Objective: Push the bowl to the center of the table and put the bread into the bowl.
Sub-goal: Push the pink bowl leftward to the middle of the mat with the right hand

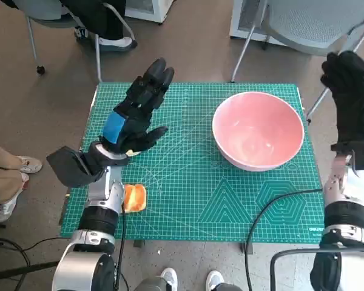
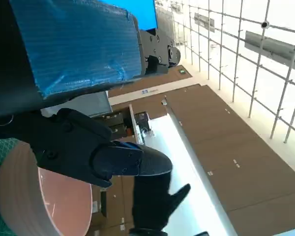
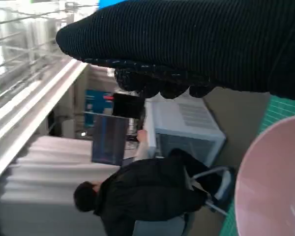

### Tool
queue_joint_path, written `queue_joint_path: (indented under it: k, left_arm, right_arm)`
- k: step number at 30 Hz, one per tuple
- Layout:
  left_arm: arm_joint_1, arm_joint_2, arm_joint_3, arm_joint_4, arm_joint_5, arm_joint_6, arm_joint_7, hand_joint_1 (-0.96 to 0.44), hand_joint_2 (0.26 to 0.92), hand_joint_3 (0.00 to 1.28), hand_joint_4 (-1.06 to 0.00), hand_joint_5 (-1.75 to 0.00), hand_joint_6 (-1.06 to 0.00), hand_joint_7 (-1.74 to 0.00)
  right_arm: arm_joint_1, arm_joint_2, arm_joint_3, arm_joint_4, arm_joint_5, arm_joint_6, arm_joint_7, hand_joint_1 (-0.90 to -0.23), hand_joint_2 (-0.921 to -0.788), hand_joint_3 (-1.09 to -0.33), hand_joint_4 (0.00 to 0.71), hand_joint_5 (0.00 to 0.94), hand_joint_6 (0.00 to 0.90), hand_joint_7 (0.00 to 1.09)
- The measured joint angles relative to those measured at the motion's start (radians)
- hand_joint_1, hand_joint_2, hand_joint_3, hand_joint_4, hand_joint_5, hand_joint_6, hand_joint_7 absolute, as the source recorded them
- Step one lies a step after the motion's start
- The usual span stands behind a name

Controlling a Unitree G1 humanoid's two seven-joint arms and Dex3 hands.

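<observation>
While the left hand (image 1: 135, 115) hovers spread and empty, its forearm half-hides what looks like bread (image 1: 134, 197).

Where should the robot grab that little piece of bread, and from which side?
Probably from above, fingers pinching across its narrow sides. The bread lies flat and low on the green mat, near the front left edge, partly hidden beside the left forearm. The left hand, raised and holding nothing, is nearest.

Empty pink bowl (image 1: 258, 130) upright, right of centre; bread (image 1: 134, 197) near left front edge.
</observation>
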Motion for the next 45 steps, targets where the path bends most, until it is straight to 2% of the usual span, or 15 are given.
queue_joint_path:
  k: [6, 16, 23, 31, 45]
  left_arm:
    - [0.004, 0.001, 0.008, 0.0, -0.006, 0.0, -0.005, -0.69, 0.921, 0.24, -0.04, -0.01, -0.17, 0.0]
    - [0.007, 0.006, 0.014, 0.0, -0.01, 0.0, -0.014, -0.69, 0.921, 0.24, -0.04, -0.01, -0.17, 0.0]
    - [0.009, 0.011, 0.021, -0.001, -0.012, 0.002, -0.015, -0.69, 0.921, 0.24, -0.05, -0.01, -0.18, 0.0]
    - [0.021, 0.018, 0.03, -0.007, -0.013, 0.004, -0.014, -0.68, 0.921, 0.24, -0.05, -0.01, -0.18, -0.01]
    - [0.026, 0.024, 0.04, -0.007, -0.013, 0.004, -0.013, -0.67, 0.921, 0.24, -0.05, 0.0, -0.18, -0.01]
  right_arm:
    - [0.0, 0.0, -0.008, 0.03, -0.012, 0.049, -0.016, -0.636, -0.921, -0.878, 0.148, 0.0, 0.128, 0.25]
    - [0.0, 0.0, -0.013, 0.059, -0.027, 0.119, -0.051, -0.599, -0.921, -0.915, 0.148, 0.0, 0.146, 0.22]
    - [0.0, 0.0, -0.021, 0.079, -0.034, 0.184, -0.071, -0.583, -0.921, -0.888, 0.154, 0.002, 0.167, 0.2]
    - [0.001, 0.007, -0.053, 0.091, -0.033, 0.257, -0.092, -0.632, -0.921, -0.835, 0.158, 0.002, 0.179, 0.18]
    - [0.005, 0.023, -0.096, 0.093, -0.03, 0.305, -0.1, -0.638, -0.921, -0.812, 0.136, 0.0, 0.188, 0.16]
